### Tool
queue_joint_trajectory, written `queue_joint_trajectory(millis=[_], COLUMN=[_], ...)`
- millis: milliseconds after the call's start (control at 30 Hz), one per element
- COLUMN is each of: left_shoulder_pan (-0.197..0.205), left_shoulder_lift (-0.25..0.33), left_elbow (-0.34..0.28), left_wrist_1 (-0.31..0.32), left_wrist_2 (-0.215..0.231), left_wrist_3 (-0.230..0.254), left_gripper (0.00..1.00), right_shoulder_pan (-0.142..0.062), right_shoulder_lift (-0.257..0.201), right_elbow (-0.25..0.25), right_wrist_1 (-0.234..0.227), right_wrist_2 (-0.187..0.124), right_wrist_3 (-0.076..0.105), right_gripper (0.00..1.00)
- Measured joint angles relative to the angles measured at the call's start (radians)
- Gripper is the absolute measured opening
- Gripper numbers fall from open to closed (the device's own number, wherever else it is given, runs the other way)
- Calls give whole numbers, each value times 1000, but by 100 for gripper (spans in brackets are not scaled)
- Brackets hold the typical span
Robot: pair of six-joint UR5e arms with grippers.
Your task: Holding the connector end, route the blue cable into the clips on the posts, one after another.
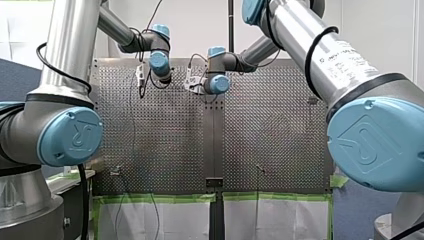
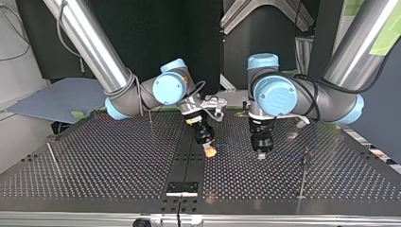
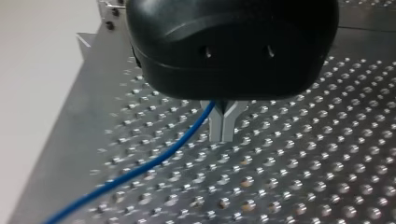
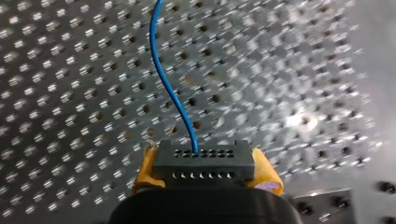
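Black connector point(image 4: 204, 161) in right gripper's point(image 4: 205, 171) pinch, its blue cable point(image 4: 170, 88) between left gripper's point(image 3: 224, 129) closed fingers point(image 3: 216, 126).

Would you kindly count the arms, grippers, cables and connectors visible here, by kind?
2 arms: my left arm, my right arm
2 grippers: my left gripper, my right gripper
1 blue cable
1 connector
Total: 6

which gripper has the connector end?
My right gripper: its yellow-padded jaws clamp the black connector. My left gripper, with bare metal jaws, grips only the blue cable.
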Motion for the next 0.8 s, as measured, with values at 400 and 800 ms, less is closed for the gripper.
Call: queue_joint_trajectory(millis=[400, 800], left_shoulder_pan=[-58, -95], left_shoulder_lift=[-101, -173], left_elbow=[0, -41], left_wrist_1=[10, 100], left_wrist_2=[-15, -47], left_wrist_3=[-25, -53], left_gripper=[0, 0], right_shoulder_pan=[-11, -34], right_shoulder_lift=[2, 4], right_elbow=[74, 168], right_wrist_1=[-1, -4], right_wrist_2=[24, 57], right_wrist_3=[-13, -15], right_gripper=[0, 0])
